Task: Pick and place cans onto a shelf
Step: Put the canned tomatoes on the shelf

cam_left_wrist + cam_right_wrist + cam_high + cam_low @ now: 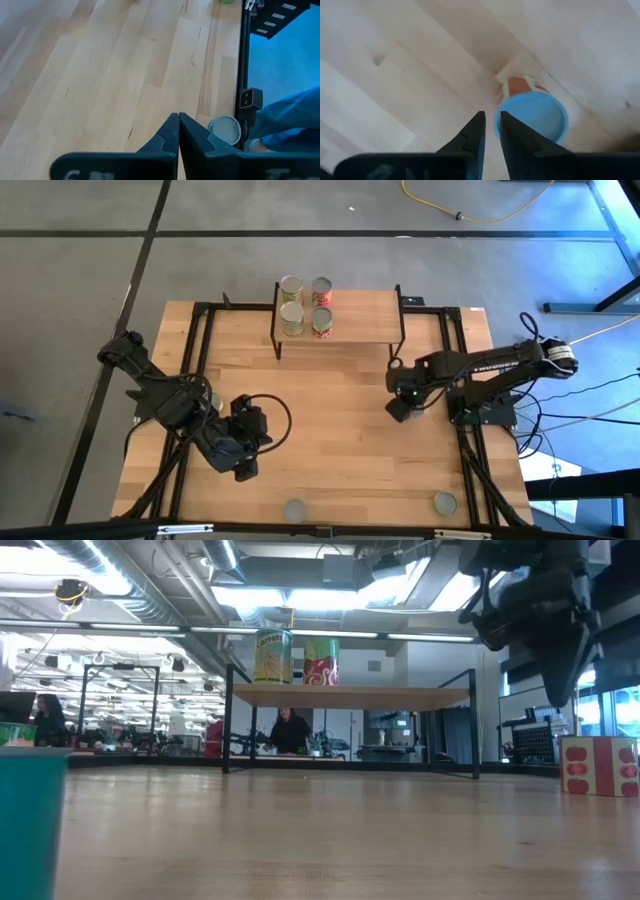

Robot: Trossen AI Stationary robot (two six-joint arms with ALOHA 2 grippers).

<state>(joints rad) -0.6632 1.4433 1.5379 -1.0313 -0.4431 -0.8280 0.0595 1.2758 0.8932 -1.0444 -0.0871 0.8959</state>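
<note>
Overhead, four cans [306, 305] stand in a tight square at the left end of the shelf [365, 315], leaving the rest of its wooden board bare. The shelf sits at the table's [340, 450] far edge. The table's wide middle lies open between the two arms.

The left gripper [245, 467] hangs over the table's left half, its fingers [167, 137] pressed flat together and gripping nothing. The right gripper [399, 408] hovers in front of the shelf's right leg. Its fingers [472, 137] are drawn nearly together with only a sliver between them, and they hold nothing.

Two more cans wait at the near edge, one grey-topped can [294, 509] near the middle and another can [444, 503] towards the right.

The right wrist camera shows a red-labelled can [532, 112] standing upright on the boards just beyond the fingertips, apart from them. A can's grey top partly shows beside this gripper from above.

The left wrist camera catches a pale-topped can [226, 129] hard against the table's edge, beside the black frame rail [241, 65].

From table height only two of the shelved cans [296, 658] can be seen. A teal can [30, 815] looms at the left, a red-and-white can [598, 765] stands at the right, and the right arm [535, 600] hangs above. A person [289, 730] shows in the room beyond, under the shelf board.
</note>
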